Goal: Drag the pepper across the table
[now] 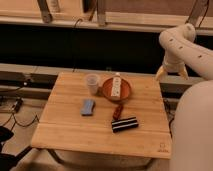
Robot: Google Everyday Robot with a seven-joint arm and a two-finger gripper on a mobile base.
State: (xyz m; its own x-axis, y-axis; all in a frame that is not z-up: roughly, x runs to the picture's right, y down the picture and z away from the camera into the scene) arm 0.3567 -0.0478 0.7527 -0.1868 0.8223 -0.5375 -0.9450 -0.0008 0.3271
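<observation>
Claw (170, 74) is held open and empty near the far right tabletop (65, 130) corner, well apart from the pepper (118, 111).

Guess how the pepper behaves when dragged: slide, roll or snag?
The pepper is small and oblong, so likely light and apt to pivot or roll if pushed off-centre. It may nudge the striped block beside it. The gripper hangs open beyond the table's far right corner.

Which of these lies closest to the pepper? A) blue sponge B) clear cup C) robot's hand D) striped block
D: the striped block lies right beside the pepper on the table; the open hand hangs beyond the table's far right corner.
</observation>
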